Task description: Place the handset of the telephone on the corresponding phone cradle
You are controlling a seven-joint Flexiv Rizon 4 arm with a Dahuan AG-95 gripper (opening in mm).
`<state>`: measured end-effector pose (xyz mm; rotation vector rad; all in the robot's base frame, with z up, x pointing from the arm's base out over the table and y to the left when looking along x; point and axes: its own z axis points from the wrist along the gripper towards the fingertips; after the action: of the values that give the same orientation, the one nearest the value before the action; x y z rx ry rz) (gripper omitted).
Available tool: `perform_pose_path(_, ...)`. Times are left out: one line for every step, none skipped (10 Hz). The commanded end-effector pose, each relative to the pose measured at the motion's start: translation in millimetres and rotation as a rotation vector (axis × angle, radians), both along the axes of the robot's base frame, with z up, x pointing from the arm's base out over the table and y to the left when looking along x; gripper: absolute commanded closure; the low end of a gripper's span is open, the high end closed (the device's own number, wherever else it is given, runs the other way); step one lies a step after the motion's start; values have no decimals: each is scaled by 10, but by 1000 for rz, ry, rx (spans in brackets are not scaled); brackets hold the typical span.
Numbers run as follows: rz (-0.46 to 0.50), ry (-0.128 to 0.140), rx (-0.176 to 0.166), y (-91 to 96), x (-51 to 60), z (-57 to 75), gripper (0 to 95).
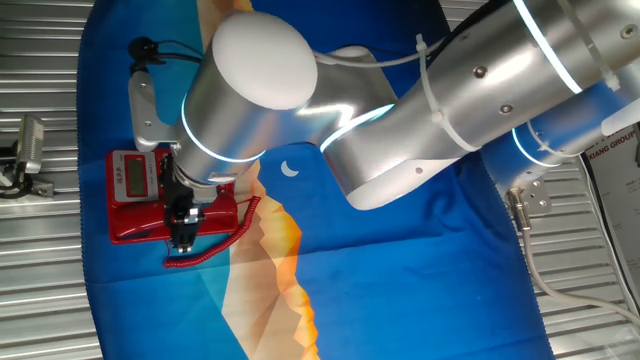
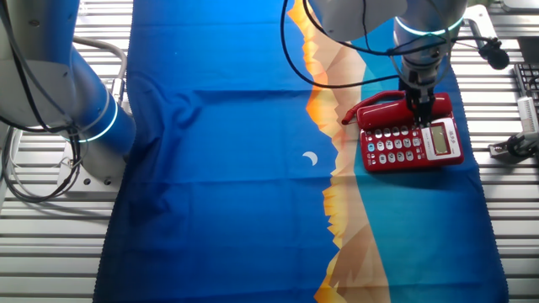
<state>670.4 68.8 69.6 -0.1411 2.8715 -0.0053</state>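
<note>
Handset [image 2: 389, 107] lies along the cradle [image 2: 379, 118], seemingly seated; gripper [image 2: 418, 108] directly above it, jaw state unclear; only retreat remains.

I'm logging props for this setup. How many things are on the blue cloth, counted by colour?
Red: 2, the telephone and its handset, which has a red coiled cord
Other colours: 0
Total: 2
The tool sits over the handset and is not counted.
</note>
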Motion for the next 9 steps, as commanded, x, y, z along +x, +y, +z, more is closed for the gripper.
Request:
perform_pose_path(8,-4,13,5,0,8,0)
perform_pose_path(3,-25,28,5,-1,10,0)
perform_pose_path(4,-30,43,5,-1,10,0)
perform_pose_path(13,-33,56,5,0,10,190)
perform_pose_path(20,-31,55,7,0,9,190)
perform_pose_path(17,-28,56,12,2,7,190)
perform_pose_path(13,-22,55,13,2,6,0)
perform_pose_path(10,-20,55,13,1,6,0)
perform_pose_path(8,-19,57,14,0,9,0)
